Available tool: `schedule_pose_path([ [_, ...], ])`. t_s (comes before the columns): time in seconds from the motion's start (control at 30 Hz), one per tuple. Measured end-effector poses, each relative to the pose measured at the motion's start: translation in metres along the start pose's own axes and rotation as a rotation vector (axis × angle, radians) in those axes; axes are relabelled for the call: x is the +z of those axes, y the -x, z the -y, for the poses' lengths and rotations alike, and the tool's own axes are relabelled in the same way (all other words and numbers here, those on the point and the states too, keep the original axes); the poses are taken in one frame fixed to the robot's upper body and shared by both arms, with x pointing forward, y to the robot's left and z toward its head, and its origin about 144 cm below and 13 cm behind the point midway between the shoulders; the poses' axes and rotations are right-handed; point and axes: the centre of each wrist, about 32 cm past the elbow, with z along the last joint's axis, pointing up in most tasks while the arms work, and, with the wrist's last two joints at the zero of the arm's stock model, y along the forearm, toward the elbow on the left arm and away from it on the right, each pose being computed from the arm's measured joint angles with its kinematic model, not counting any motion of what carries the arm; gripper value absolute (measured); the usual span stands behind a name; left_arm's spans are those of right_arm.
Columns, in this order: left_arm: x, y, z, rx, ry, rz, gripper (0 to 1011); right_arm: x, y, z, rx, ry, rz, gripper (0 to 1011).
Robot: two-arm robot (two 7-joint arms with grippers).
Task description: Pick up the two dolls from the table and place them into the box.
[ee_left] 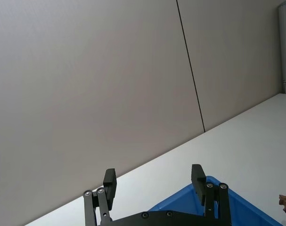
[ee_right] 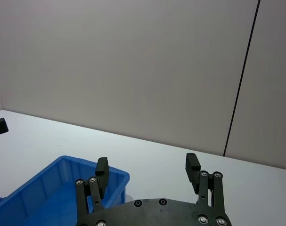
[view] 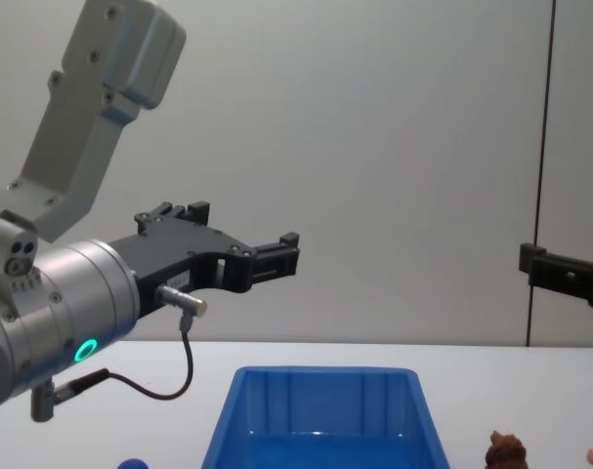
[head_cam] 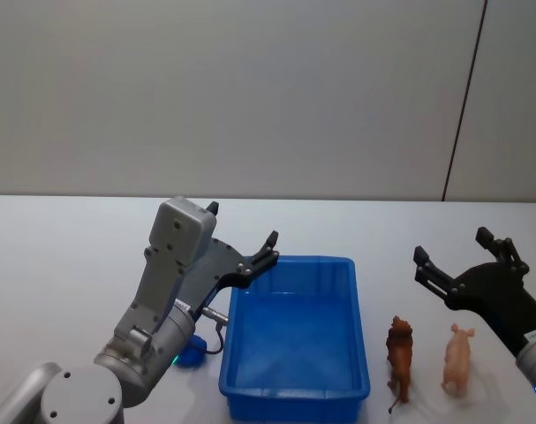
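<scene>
Blue plastic box [head_cam: 294, 405] is sitting on the white table [head_cam: 64, 256]. The brown doll [head_cam: 400, 349] is standing just beside its right wall, near a pink pig [head_cam: 457, 360]. The blue doll [head_cam: 191, 352] is lying by its left wall. The left gripper [head_cam: 242, 223] is hovering over the box's far left corner and the right gripper [head_cam: 452, 244] beyond the pig, both with fingers spread.

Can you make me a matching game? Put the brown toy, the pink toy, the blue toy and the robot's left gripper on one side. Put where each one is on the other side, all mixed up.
Things:
1. brown toy
2. pink toy
3. blue toy
4. left gripper

Places:
A. on the table, left of the box
B. up in the air, open
C. the toy farthest to the right
D. just right of the box

Pairs: 1-D, 2-C, 3-A, 4-B
</scene>
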Motion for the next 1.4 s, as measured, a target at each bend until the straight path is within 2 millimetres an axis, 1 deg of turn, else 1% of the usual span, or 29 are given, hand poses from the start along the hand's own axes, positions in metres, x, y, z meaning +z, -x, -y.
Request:
schedule_pose_path([
  [0.4,0.0,0.0,0.0,0.0,0.0,0.0,1001,-0.004,-0.002,0.002,-0.038,0.055,0.002,1001],
  [0.83,0.0,0.0,0.0,0.0,0.0,0.0,1001,-0.02,-0.004,0.002,-0.095,0.192,-0.002,1001],
  [1.13,0.0,0.0,0.0,0.0,0.0,0.0,1001,-0.033,0.0,-0.001,-0.146,0.292,-0.009,1001],
  [1.4,0.0,0.0,0.0,0.0,0.0,0.0,1001,-0.043,0.01,-0.007,-0.186,0.372,-0.01,1001],
])
